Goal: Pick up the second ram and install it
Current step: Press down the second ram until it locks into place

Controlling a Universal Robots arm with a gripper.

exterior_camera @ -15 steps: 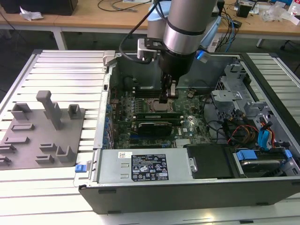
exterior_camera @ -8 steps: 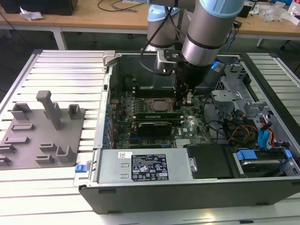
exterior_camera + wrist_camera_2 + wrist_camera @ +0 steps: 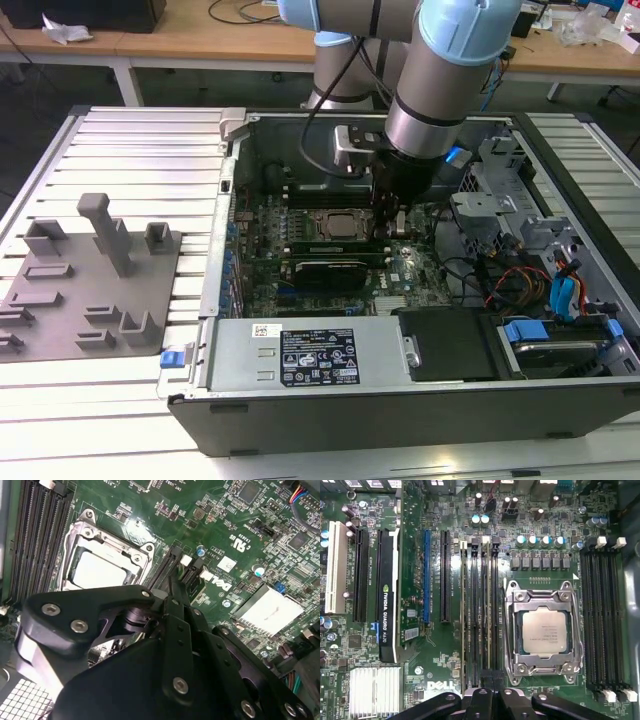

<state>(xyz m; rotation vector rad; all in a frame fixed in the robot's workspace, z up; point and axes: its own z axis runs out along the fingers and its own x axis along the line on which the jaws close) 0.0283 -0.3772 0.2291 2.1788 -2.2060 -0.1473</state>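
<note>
- Arm is down inside the open case (image 3: 400, 415), and the gripper (image 3: 385, 215) hangs low over the motherboard (image 3: 400, 270), just beside the CPU (image 3: 340, 225).
- In the first wrist view, the gripper (image 3: 487, 680) sits right over the bank of memory slots next to the CPU (image 3: 542, 632).
- There's the second ram (image 3: 488, 610): a thin stick standing on edge in one of those slots, running the length of the socket. Its near end lies directly under the gripper's tip.
- Another stick (image 3: 465, 610) stands in the same bank, a slot or so further from the CPU.
- Jaws: they taper to a narrow point over the stick's end, but whether they are clenched on it or released, I cannot tell.
- The second wrist view has the gripper (image 3: 175, 582) pointing down at the slot ends, with the CPU (image 3: 102, 570) to one side and a silver heatsink (image 3: 267, 610) to the other.
- Beyond the CPU, a second bank of slots (image 3: 605, 620) with white clips.
- The black card (image 3: 387, 595) stands in its own slot, well apart from the ram.
- Out on the surface (image 3: 130, 140), at the exterior view's left, sits a grey fixture tray (image 3: 90, 290).
</note>
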